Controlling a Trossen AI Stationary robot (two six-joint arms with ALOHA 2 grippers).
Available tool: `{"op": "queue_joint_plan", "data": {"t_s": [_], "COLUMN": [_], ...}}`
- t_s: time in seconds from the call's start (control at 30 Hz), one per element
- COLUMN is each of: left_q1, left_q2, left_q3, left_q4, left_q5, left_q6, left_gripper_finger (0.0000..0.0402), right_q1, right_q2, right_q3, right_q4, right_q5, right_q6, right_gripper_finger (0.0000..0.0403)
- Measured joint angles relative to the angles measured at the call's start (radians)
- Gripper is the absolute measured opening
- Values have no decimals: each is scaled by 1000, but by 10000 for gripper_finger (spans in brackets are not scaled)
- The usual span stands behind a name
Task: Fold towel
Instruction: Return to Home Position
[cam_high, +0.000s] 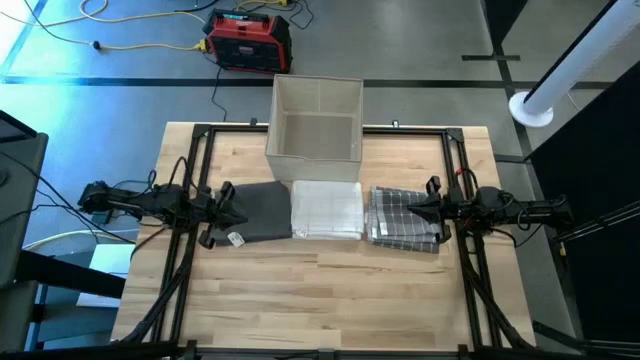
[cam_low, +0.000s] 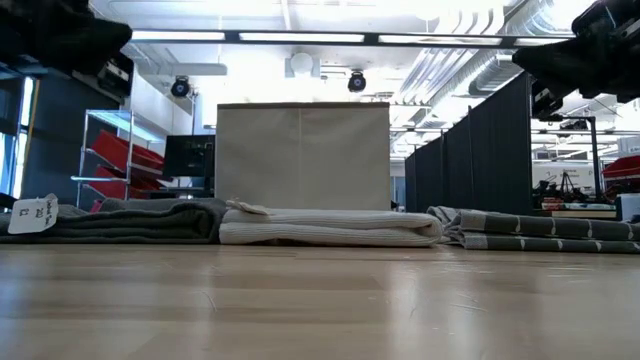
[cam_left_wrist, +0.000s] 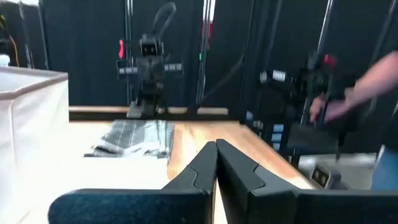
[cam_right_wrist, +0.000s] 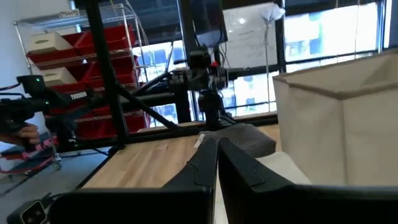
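From above, the checked gray towel (cam_high: 403, 218) lies folded on the bench (cam_high: 320, 290), right of the white towel (cam_high: 326, 208) and beneath my right claw (cam_high: 424, 210); the left claw (cam_high: 228, 206) hangs opposite. At bench level it's a limp, low stack: light and soft, I reckon, best pinched at a doubled corner. Both wrist views show the claws closed, empty.

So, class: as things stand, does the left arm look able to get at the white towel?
Probably yes: the left gripper hovers shut over the dark gray towel, and the white towel lies beside that with nothing standing between.
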Motion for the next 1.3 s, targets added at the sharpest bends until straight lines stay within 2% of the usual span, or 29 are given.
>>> {"op": "queue_joint_plan", "data": {"t_s": [0.2, 0.47, 0.67, 0.8, 1.07, 1.3], "left_q1": [0, 0, 0, 0, 0, 0], "left_q2": [-52, -54, -54, -54, -53, -52], "left_q3": [-6, -6, -7, -7, -7, -7], "left_q4": [-33, -75, -116, -136, -151, -157], "left_q5": [9, -13, -36, -46, -31, -31], "left_q6": [-6, 2, 1, 1, -217, -216], "left_gripper_finger": [0, 0, 0, 0, 0, 0], "right_q1": [0, 0, 0, 0, 0, 0], "right_q2": [9, 20, 20, 20, 20, 20], "right_q3": [0, 0, 0, 0, 0, 0], "right_q4": [-38, -86, -87, -87, -87, -87], "right_q5": [6, 14, 11, 11, 12, 12], "right_q6": [2, 10, 212, 274, 271, 272], "right_gripper_finger": [0, 0, 0, 0, 0, 0]}}
